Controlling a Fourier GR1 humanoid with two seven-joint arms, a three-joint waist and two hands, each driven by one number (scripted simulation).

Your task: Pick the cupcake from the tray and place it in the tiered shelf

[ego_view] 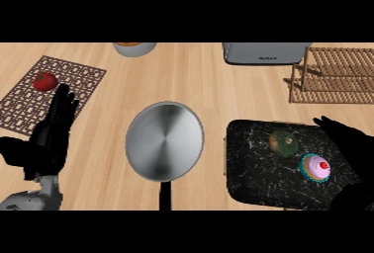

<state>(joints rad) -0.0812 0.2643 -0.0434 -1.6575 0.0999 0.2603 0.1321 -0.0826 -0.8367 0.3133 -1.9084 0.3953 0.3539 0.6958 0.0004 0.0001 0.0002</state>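
A cupcake [318, 168] with pink icing, a red cherry and a teal wrapper sits on the black speckled tray [256, 173] at the lower right. My right hand [352, 148] is open just right of the cupcake, its fingers stretched over the tray's right edge, not closed round anything. The wooden tiered shelf [336, 74] stands at the upper right with slatted levels. At the left, my left hand [51, 136] rests open with its fingers pointing up.
A green-brown fruit [283, 142] lies on the tray beside the cupcake. A steel pan [164, 141] with a black handle sits mid-counter. A patterned mat [73, 81] holds a red fruit [45, 81]. A grey appliance [263, 53] and a bowl [134, 48] stand at the back.
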